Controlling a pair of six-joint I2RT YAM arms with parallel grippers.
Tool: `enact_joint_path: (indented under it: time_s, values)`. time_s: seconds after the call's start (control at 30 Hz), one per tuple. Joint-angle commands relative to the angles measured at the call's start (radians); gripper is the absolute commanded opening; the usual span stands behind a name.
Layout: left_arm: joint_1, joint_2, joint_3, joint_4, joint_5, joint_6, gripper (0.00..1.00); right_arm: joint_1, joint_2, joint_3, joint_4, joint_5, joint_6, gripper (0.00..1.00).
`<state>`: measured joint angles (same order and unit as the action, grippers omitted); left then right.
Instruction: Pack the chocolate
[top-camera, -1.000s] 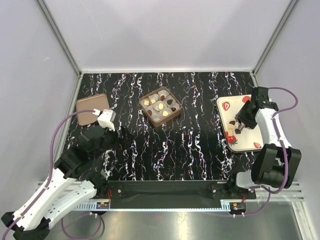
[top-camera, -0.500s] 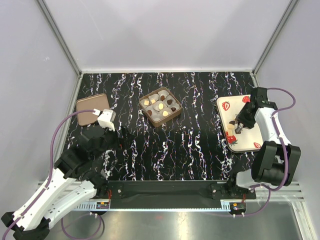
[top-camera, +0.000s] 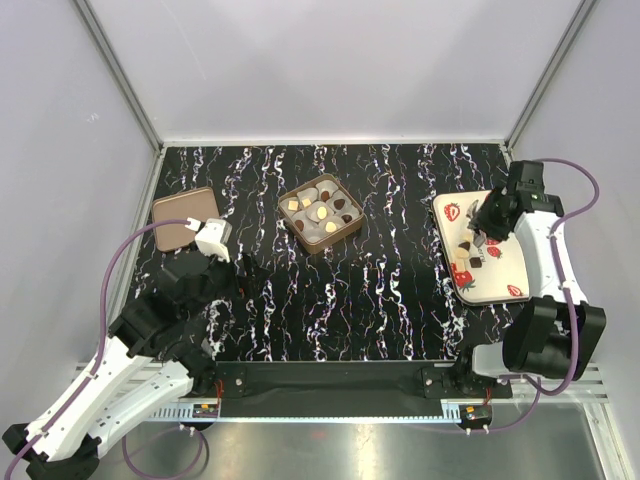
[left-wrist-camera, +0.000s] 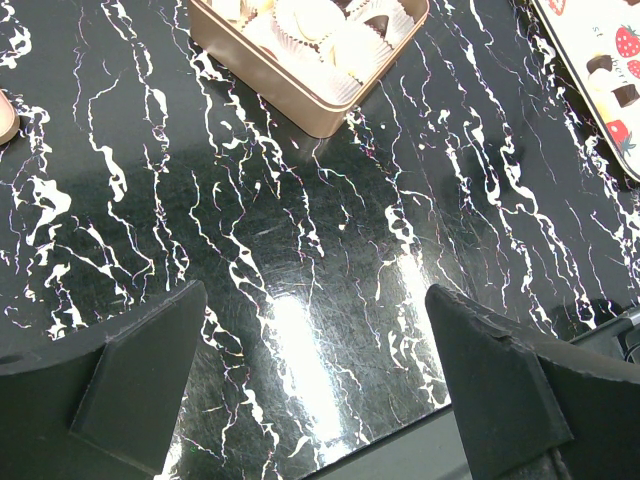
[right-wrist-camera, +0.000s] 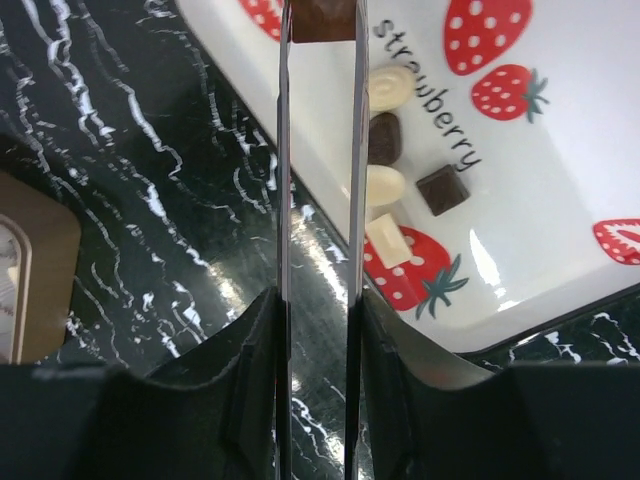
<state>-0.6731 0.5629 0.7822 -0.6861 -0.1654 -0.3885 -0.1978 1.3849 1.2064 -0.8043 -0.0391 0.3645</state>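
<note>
Table (top-camera: 400, 310): black marble. Strawberry-print tray (top-camera: 495, 277) at far R = supply. Tan box (left-wrist-camera: 290, 85) mid-table = dest; its white cups (left-wrist-camera: 315, 20) partly hold choc (top-camera: 345, 205), one looks empty. Lid (top-camera: 180, 222) parked far L, prob so the box is open for loading. L gripper (left-wrist-camera: 318, 300) idle on L side, jaws wide, nothing between; my guess: waiting for the lid step. R gripper (top-camera: 483, 228) over tray, fingers narrow, pinching brown square piece (right-wrist-camera: 322, 18) at the tips, which should help cup clearance. 5 loose pcs (right-wrist-camera: 440, 190) on tray near the lettering. Next, prob: carry to an empty cup.
</note>
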Motion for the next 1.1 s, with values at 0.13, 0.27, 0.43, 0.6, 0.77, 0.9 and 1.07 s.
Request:
enact_joint_path:
  time_s: [0.13,0.27,0.43,0.6,0.77,0.9,1.07]
  values:
    - [-0.002,0.003,0.0,0.043,0.0,0.013,0.99,0.332,-0.024,0.152,-0.032,0.034,0.071,0.37]
    - [-0.002,0.002,-0.001,0.042,-0.008,0.011,0.99,0.55,0.035,0.217,-0.01,0.094,0.146,0.36]
    - [-0.002,-0.003,0.002,0.04,-0.017,0.01,0.99,0.747,0.158,0.335,-0.006,0.146,0.178,0.36]
    - [-0.002,-0.023,0.0,0.04,-0.033,0.007,0.99,0.902,0.293,0.418,-0.006,0.169,0.186,0.36]
    - [-0.002,-0.026,0.002,0.039,-0.04,0.007,0.99,0.974,0.368,0.444,0.001,0.156,0.191,0.36]
    - [-0.002,-0.026,0.002,0.039,-0.039,0.007,0.99,1.015,0.39,0.441,-0.009,0.165,0.194,0.36]
    - [-0.002,-0.024,0.002,0.042,-0.036,0.007,0.99,1.035,0.381,0.407,-0.003,0.176,0.203,0.37]
